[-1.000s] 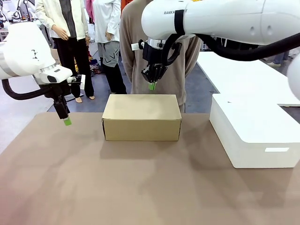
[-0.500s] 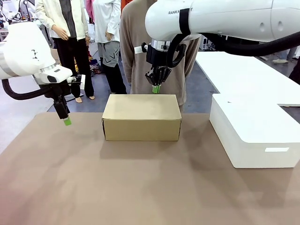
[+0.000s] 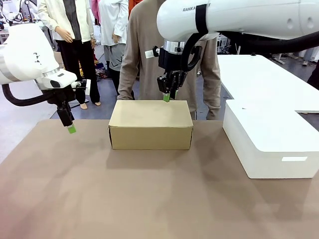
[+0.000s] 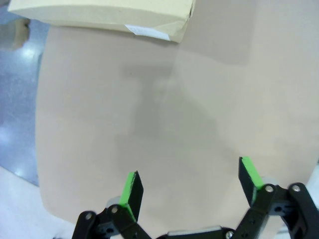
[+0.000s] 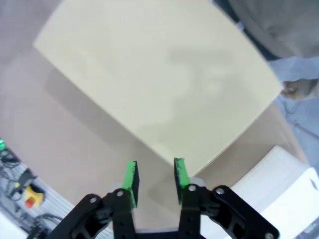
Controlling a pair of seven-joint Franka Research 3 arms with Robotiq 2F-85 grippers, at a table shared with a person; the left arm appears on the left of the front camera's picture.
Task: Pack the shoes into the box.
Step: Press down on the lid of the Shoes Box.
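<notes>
**Closed shoebox waits near the counter's far edge**

The counter (image 3: pixel 149 199) carries a large white box (image 3: pixel 269 144) at its right edge and the cardboard box (image 3: pixel 150 124), lid down, near the middle of the far edge. A person (image 3: pixel 149 50) stands just behind it. The box looks light and stiff yet dentable; the lid's front lip seems the best hold. The right pincer (image 3: pixel 168 95) hovers above the box's far edge, jaws partly apart, empty. The left pincer (image 4: pixel 192 189) hangs wide open above the counter's left edge.

Matt tan cardboard box (image 3: pixel 150 124) on a smooth, matt brown table (image 3: pixel 149 199).
</notes>
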